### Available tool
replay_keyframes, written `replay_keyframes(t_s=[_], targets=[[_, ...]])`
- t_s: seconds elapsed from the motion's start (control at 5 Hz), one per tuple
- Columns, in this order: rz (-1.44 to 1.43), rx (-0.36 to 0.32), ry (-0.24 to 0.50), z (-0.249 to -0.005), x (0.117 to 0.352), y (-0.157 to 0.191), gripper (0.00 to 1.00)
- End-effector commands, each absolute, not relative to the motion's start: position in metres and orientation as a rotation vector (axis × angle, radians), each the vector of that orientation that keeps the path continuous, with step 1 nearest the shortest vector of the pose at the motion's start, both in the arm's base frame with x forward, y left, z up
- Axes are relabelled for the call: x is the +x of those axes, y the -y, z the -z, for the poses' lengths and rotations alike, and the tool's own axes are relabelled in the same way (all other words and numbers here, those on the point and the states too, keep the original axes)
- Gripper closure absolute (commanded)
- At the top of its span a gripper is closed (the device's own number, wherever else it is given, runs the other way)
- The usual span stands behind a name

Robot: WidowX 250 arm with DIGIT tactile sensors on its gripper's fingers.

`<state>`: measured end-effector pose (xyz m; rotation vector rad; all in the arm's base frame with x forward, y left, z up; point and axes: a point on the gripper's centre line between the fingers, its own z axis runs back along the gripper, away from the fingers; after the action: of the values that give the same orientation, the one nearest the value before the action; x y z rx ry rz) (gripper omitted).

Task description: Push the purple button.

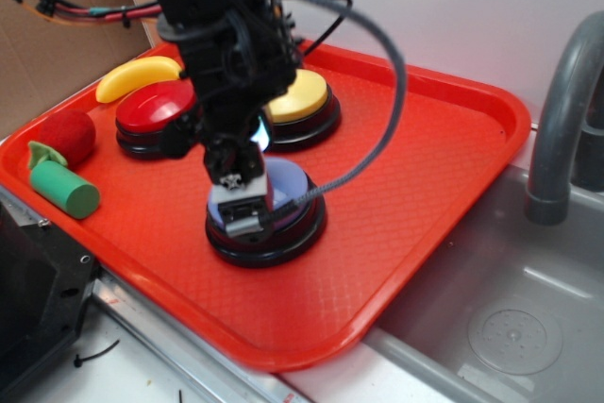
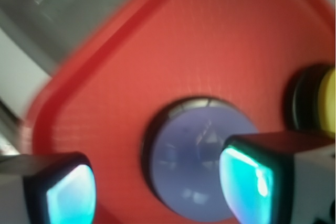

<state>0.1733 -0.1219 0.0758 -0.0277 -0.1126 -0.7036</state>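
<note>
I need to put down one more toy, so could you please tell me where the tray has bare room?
Bare: the tray right of the purple button and yellow button, and its near corner. Crowded: the left end, with the red button, banana and green cylinder.

Purple button (image 2: 197, 169): glossy plastic dome, smooth, with reflections.
Tray (image 1: 444, 186): red plastic, finely textured floor, smooth rim.
Sink (image 1: 510, 327): dull grey metal.
Cardboard (image 1: 57, 54): matt brown.

Beneath the black gripper (image 1: 243, 209), whose finger pads (image 2: 245, 182) glow teal, the purple button (image 1: 283, 186) shows a glossy lavender-blue dome on a black base. It sits on an orange-red tray (image 1: 425, 186) with a fine diamond texture. Behind the gripper sit a yellow button (image 1: 300, 98) and a red button (image 1: 153, 108).
</note>
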Motion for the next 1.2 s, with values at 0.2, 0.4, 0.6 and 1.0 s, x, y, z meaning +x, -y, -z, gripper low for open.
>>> replay_keyframes(t_s=[0.2, 0.4, 0.6, 1.0], targets=[[0.659, -0.031, -0.004, -0.048, 0.178, 0.103, 0.00], [0.656, -0.024, -0.027, -0.068, 0.180, 0.112, 0.00], [0.626, -0.027, -0.023, -0.094, 0.183, 0.113, 0.00], [0.585, 0.019, -0.010, -0.140, 0.177, 0.106, 0.00]])
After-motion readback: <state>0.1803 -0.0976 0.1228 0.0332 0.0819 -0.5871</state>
